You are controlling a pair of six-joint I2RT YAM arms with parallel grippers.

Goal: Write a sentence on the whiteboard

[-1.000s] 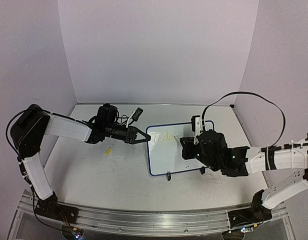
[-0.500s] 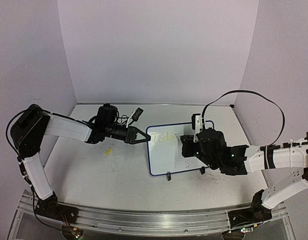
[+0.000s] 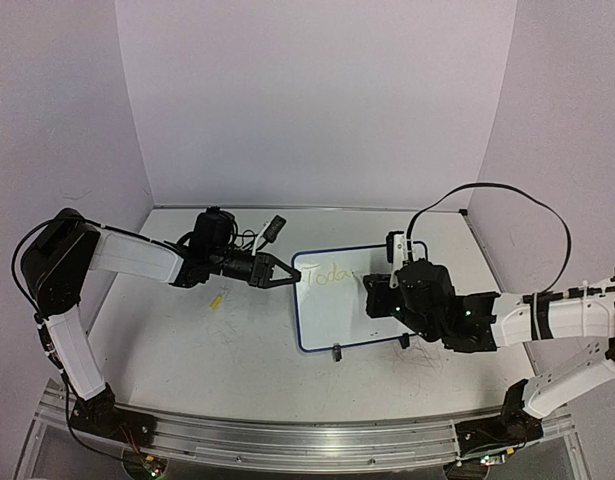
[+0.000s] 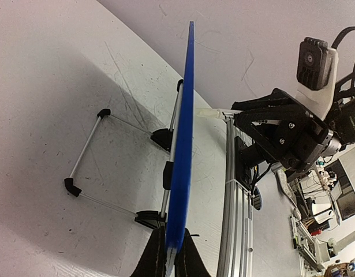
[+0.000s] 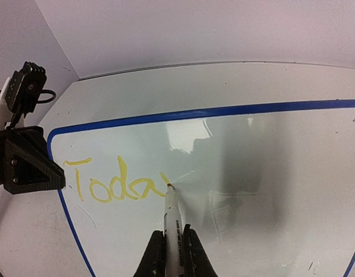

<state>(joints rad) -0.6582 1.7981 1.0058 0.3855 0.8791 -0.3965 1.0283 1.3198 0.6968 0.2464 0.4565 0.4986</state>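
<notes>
On the white bench (image 3: pixel 187 340) the whiteboard (image 3: pixel 332 310) is stood, its left edge pinched by the left pincer (image 3: pixel 285 278). Right of the unfinished sentence (image 5: pixel 111 184), a marker (image 5: pixel 171 210) is pinched by the right pincer (image 5: pixel 172 238). The board could be tipped by hard pressing.

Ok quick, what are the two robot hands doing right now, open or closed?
Left hand: closed on the edge of the small blue-framed whiteboard.
Right hand: closed on a thin white marker pen.
</notes>
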